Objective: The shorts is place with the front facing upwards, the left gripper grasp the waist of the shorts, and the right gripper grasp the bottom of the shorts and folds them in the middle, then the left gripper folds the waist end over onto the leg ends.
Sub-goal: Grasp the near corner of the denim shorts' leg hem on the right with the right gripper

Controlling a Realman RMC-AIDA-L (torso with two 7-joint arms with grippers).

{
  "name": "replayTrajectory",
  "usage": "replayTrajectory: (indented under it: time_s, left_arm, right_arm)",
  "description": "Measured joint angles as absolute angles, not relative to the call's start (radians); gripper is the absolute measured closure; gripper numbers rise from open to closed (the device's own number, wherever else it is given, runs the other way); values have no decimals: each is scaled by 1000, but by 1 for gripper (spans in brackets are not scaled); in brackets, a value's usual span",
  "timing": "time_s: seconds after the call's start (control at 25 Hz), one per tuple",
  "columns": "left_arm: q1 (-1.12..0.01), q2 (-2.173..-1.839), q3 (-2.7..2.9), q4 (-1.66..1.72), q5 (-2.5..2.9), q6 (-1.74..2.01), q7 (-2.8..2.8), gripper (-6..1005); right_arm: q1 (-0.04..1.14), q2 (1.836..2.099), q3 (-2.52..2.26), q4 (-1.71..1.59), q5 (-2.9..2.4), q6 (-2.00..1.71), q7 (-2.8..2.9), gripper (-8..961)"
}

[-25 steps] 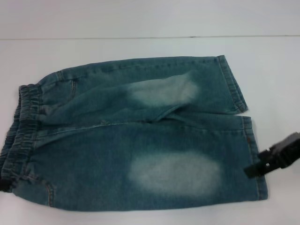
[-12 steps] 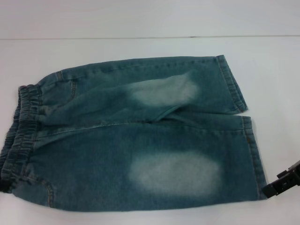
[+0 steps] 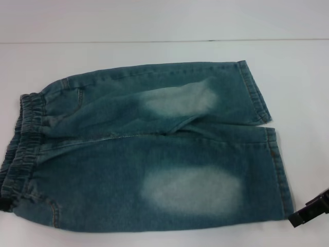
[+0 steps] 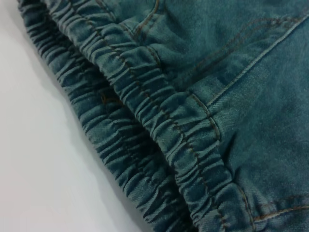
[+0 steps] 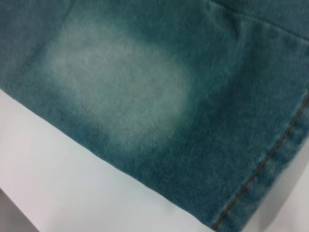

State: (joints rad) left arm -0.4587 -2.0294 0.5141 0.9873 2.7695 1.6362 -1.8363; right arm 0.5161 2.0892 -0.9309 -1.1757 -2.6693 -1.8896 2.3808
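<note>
Where the white table (image 3: 154, 51) meets a pale wall, shorts (image 3: 144, 149) lie flat.

The right pincer (image 3: 308, 212) is dropping toward the near edge and sliding outward, leaving the mid-hem of the near leg; it is now sitting just off the shorts' (image 3: 154, 154) near hem corner, largely cut off by the view's edge.

It looks like a robot test lab, perhaps: a plain white worktop (image 3: 154, 51) meets a bare pale wall (image 3: 154, 18) behind it.
</note>
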Motion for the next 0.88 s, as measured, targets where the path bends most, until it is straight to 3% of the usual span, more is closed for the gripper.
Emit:
replayTrajectory:
  time_s: [0.88]
  left_arm:
    - [-468,-2029,526,986,2780,1637,-1840,921]
  right_arm:
    - [540,2088,-930,-1062,-2640,-1825,2336,173]
